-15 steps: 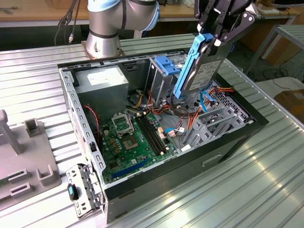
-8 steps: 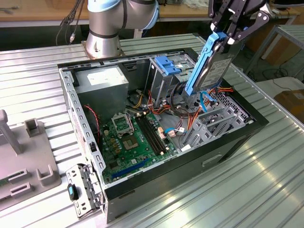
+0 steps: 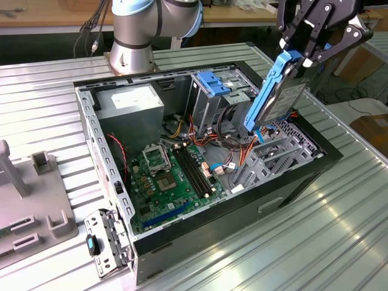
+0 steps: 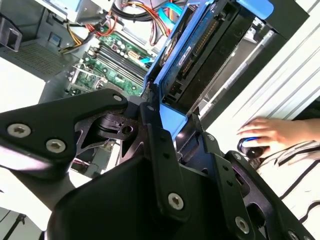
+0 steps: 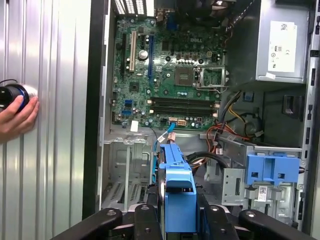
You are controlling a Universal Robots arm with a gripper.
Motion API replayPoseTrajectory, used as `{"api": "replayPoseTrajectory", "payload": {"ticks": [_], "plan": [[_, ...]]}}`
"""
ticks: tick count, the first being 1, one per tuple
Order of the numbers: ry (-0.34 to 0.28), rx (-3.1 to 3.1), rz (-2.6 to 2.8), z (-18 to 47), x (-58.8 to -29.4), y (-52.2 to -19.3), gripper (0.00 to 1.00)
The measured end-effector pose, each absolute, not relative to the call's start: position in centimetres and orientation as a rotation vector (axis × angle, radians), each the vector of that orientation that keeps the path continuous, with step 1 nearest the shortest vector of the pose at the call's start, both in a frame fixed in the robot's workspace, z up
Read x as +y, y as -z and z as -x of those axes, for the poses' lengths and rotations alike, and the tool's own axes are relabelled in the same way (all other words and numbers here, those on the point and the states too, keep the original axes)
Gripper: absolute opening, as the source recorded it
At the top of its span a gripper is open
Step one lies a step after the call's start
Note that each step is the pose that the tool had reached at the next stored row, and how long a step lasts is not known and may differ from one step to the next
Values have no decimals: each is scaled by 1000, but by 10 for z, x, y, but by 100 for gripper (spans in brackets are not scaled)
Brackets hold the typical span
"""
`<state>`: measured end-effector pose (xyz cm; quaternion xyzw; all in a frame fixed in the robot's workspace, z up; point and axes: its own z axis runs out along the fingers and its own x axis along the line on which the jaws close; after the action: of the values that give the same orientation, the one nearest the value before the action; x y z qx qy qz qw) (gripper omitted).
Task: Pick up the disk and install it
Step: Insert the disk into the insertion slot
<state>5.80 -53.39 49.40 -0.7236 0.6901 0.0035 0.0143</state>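
The end effector [image 3: 301,56] is clamped on the disk [image 3: 277,100] — tilted, above the open computer case [image 3: 230,218].

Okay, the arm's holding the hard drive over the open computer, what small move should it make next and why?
Probably ease down a little: the end effector grips the disk tilted above the grey drive cage, not yet in it.

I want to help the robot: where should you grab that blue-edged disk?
Probably its upper end, from above, as the gripper does: the disk hangs nearly upright over the open case, a thin slab with its lower end free.
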Motion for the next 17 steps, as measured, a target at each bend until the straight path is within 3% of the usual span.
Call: {"api": "replayPoseTrajectory", "payload": {"ticks": [8, 17], "plan": [[-8, 2162, 2243, -58, -568, -489, 37], [-7, 2175, 2230, -63, -572, -479, 37]]}}
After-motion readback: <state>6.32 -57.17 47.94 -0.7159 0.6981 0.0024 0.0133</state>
